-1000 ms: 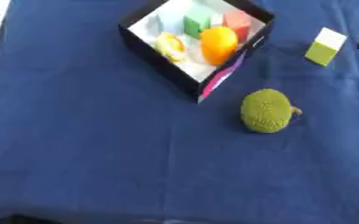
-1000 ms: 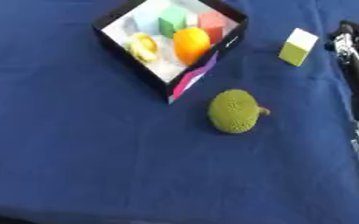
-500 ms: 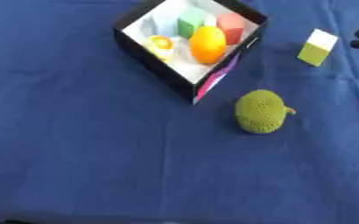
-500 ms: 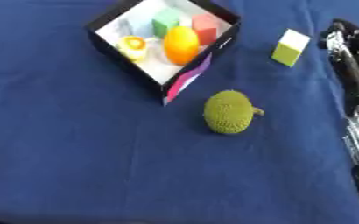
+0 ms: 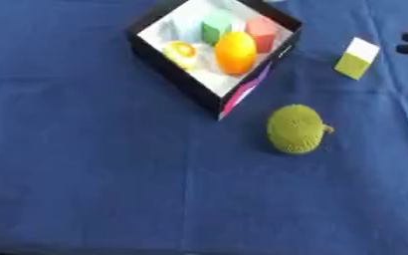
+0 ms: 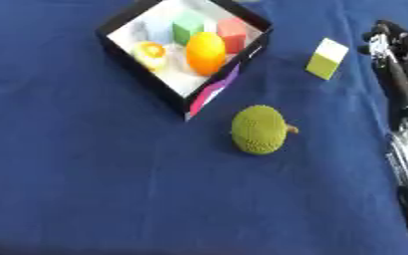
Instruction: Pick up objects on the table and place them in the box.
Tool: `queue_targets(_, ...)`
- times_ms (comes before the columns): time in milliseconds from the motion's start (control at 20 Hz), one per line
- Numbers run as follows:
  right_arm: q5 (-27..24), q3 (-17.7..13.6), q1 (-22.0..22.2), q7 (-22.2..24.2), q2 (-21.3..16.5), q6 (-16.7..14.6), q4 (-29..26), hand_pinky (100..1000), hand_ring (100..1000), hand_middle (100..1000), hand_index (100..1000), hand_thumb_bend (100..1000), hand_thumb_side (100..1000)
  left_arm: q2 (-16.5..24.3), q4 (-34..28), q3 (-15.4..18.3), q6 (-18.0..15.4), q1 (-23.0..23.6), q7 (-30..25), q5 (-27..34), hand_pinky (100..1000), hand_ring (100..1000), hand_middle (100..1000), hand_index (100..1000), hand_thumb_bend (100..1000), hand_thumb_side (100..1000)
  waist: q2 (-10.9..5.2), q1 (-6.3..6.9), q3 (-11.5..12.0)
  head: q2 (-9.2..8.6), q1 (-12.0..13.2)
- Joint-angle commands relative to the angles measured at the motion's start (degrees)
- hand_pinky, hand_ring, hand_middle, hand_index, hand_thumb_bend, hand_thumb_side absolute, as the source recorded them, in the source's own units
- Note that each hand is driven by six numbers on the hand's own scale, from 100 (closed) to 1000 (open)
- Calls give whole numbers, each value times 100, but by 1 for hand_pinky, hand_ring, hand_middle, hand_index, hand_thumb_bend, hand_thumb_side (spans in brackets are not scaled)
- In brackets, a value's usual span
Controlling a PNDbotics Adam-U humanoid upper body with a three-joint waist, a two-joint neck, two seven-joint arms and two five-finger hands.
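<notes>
The bumpy green fruit, round with a short brown stub on its right side, lies on the blue-covered worktop near the middle of the view, the nearest loose object. Just beyond it, toward eleven o'clock, the box sits turned like a diamond, its near corner close to the fruit but not touching; its walls are black outside with a pink and purple stripe on the near right wall, and the inside is white. In the box lie an orange, a small yellow and white piece at its nine o'clock, and farther back a green block and a red block. At one o'clock from the fruit, well apart, a small block with a white top and yellow-green side rests on the cloth. The right robot hand runs along the right edge at three o'clock, empty, its fingers stretched out narrow and pointing away, beside that block without touching it.
</notes>
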Motion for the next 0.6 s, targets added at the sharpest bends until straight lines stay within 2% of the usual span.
queue_targets(50,47,52,-75,31,-209,86,-217,991,799,767,883,100,690,42,178,118,-248,-6,166,117,696,763,801,871,100,644,-252,-91,-13,42,-17)
queue_targets(200,89,68,-83,85,-279,180,-315,991,799,767,883,100,690,40,266,121,-358,-6,181,147,696,763,801,871,100,644,-258,-103,-14,52,-19)
queue_targets(250,127,210,-164,209,-548,273,-344,993,820,790,891,100,594,56,256,105,-380,0,170,129,701,778,811,869,100,642,-274,-134,-8,59,-7)
queue_targets(400,207,683,-476,839,-1439,865,-589,987,825,785,887,100,556,75,159,51,-379,28,142,-3,697,764,798,860,100,631,-299,-180,0,64,25)
queue_targets(450,223,846,-596,1087,-1719,1060,-730,979,819,759,878,100,532,83,137,27,-361,38,122,-38,693,751,786,854,100,627,-301,-194,8,54,37)
queue_targets(600,248,1123,-893,1649,-2260,1577,-1223,974,822,762,878,100,497,90,125,-11,-300,67,66,-100,695,755,789,851,100,627,-301,-207,16,33,59)
